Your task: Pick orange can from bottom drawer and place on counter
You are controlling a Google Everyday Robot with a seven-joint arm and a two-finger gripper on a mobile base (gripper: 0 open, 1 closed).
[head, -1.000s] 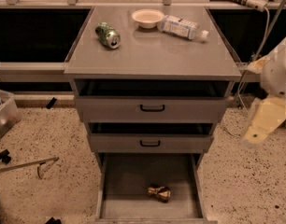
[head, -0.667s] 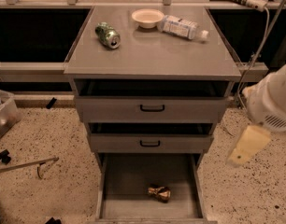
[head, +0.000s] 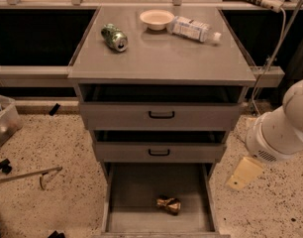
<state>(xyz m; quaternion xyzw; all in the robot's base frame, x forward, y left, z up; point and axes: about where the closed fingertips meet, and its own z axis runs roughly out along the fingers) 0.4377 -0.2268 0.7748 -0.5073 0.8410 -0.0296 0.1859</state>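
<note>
The orange can (head: 169, 204) lies on its side on the floor of the open bottom drawer (head: 134, 195), near the front and a little right of centre. The counter (head: 161, 58) tops the drawer unit. My gripper (head: 244, 173), a cream-coloured piece below the white arm (head: 280, 128), hangs over the speckled floor to the right of the bottom drawer. It is above and to the right of the can and does not touch it.
On the counter lie a green can (head: 115, 37), a white bowl (head: 157, 19) and a plastic bottle (head: 195, 29). Two shallower drawers with black handles (head: 161, 115) (head: 159, 152) stick out above the bottom one. A clear bin (head: 3, 122) and tools (head: 27, 175) are on the floor at left.
My arm and gripper have moved down and to the left, closer to the right side of the bottom drawer. The can and the counter items have not moved.
</note>
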